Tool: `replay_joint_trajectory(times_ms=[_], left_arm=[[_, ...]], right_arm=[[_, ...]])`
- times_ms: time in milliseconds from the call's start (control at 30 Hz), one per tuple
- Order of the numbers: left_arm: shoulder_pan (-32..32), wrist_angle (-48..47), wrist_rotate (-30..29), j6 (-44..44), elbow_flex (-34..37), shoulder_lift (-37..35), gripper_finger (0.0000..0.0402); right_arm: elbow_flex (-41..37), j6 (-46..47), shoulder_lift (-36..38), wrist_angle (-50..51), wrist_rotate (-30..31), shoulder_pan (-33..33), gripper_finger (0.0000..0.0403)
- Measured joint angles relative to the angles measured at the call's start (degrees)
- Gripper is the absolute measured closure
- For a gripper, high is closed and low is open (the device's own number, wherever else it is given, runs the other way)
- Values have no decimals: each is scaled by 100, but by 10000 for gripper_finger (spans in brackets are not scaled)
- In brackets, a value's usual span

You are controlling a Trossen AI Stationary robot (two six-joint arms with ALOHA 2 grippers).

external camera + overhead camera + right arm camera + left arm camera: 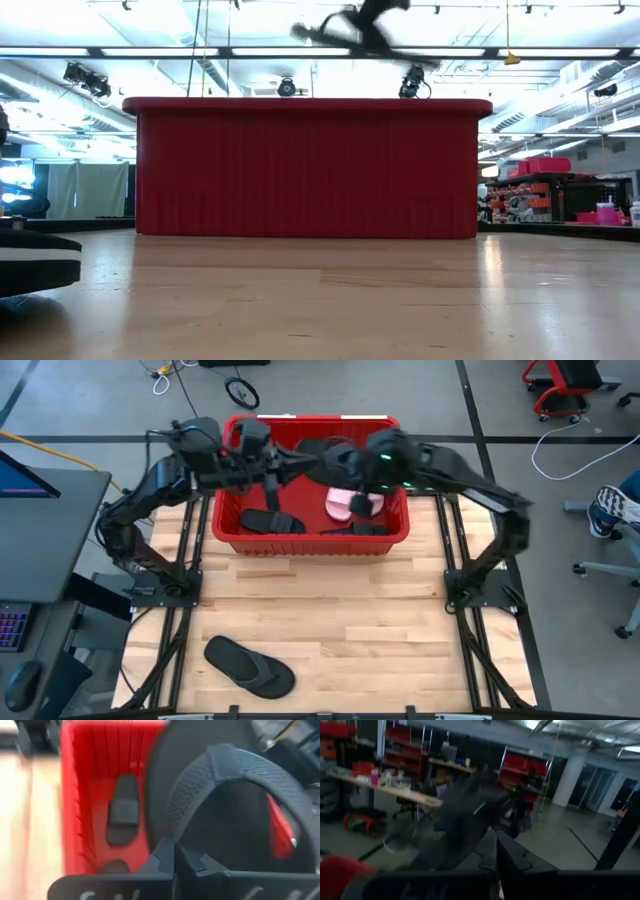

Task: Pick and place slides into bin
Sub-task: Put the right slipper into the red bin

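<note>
**Black slide over the bin, one flip-flop left out front**

My right gripper [174,854] is clamped on the strap of a black slide [235,795], which I hold above the red bin [305,540]. My left gripper [496,851] is closed on nothing, raised over the bin's left half. A black slide [270,520], a pink slide [352,502] and more dark ones lie inside. A black flip-flop [250,665] waits on the table's [330,615] near edge. My arms are close together: if I swing out carelessly they could collide, or the slide could catch the rim and tumble outside.
</note>
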State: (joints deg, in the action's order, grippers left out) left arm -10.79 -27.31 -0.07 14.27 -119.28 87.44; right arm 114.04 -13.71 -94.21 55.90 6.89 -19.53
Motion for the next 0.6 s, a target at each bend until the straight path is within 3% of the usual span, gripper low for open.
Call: replay_joint_trajectory(times_ms=[167,300,400,600], left_arm=[[-2,5,-19,-441,-4,-203,376],[-2,-142,-18,-762,2,-327,370],[-2,-228,-18,-1063,0,-406,370],[-2,-341,-25,-1556,2,-431,381]], right_arm=[[-2,-695,-878,-949,-550,-377,403],[-2,-707,-1569,-2137,-1145,-582,403],[0,-710,-2014,-2791,-1235,-688,403],[0,-741,-2785,-3102,-1306,-819,403]])
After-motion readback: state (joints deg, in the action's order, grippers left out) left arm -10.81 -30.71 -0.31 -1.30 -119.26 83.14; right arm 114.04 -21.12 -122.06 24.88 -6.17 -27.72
